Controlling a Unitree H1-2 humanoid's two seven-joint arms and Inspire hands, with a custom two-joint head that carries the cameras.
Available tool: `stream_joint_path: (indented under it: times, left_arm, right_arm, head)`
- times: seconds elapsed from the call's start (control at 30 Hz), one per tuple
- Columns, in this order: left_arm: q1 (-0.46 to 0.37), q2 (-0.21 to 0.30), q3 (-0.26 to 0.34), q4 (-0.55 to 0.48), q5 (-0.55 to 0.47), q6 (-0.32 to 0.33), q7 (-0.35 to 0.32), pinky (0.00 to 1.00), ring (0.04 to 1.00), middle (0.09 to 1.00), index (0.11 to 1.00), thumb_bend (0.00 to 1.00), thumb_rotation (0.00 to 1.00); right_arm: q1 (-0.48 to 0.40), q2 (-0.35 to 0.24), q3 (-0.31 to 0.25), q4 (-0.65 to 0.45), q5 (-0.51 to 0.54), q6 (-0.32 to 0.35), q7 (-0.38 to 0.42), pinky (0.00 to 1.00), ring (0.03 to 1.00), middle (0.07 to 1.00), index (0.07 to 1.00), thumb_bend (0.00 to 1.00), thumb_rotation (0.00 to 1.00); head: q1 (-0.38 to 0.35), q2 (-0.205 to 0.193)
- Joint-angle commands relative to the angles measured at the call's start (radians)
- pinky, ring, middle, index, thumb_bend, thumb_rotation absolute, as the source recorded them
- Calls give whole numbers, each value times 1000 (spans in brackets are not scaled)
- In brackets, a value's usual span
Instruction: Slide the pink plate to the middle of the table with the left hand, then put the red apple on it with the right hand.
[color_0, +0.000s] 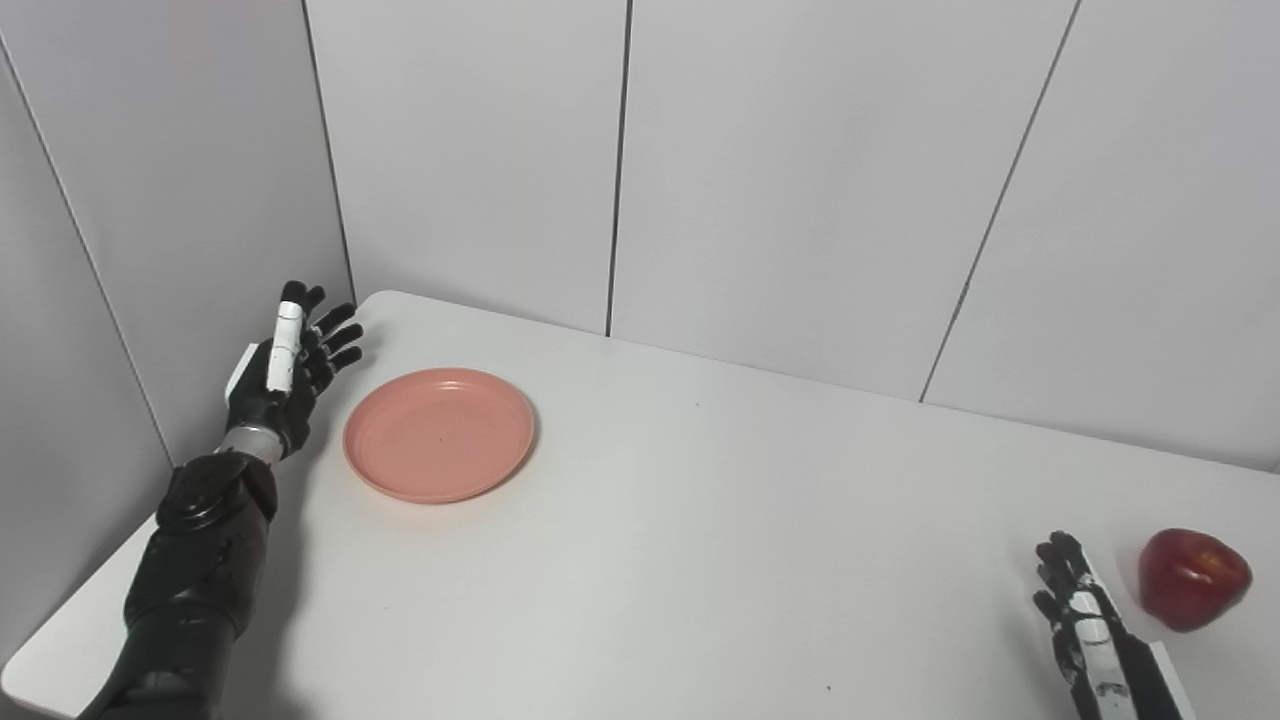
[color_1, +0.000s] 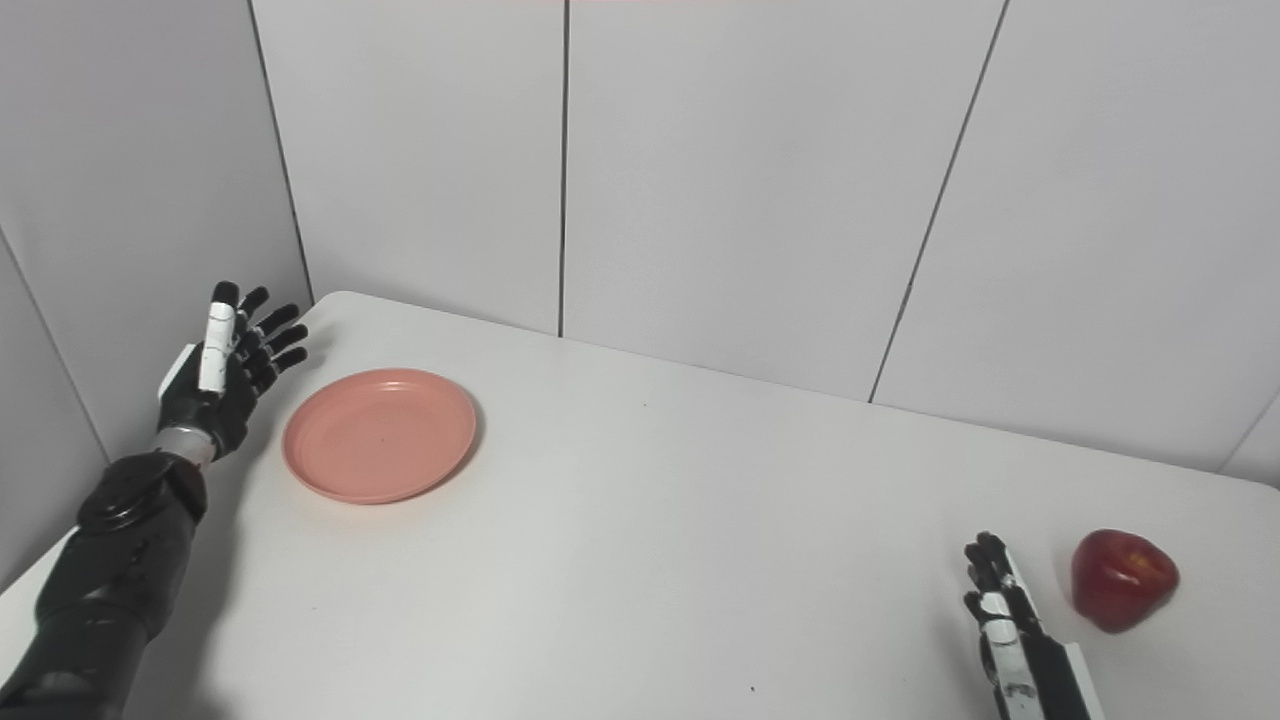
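L hand (color_0: 285, 375): you've got it spread wide, holding nothing, at table's far-left corner, just left of pink plate (color_0: 438, 434), not touching.
R hand (color_0: 1085, 620): fingers apart, nothing held; red apple (color_0: 1193, 578) just right of it, near right edge.
Table (color_0: 700, 560): white, grey wall panels behind.
Cut off: R wrist at frame bottom.

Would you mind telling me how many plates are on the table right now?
1. A round pink plastic plate lies at the white table's far left, beside the open left hand. Nothing appears hidden.
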Motion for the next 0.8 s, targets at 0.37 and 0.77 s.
stream_joint_path:
  times: [0.37,0.77]
  left_arm:
    - [-70,33,-7,97,8,-108,2,890,869,850,932,924,883]
    - [-88,30,-26,158,13,-127,21,897,886,863,931,908,899]
  right_arm:
    - [31,14,11,13,19,-5,6,1000,1000,959,955,723,891]
    - [29,16,13,16,24,-15,11,1000,1000,961,956,700,881]
  head:
    - [-7,11]
    - [-12,15]
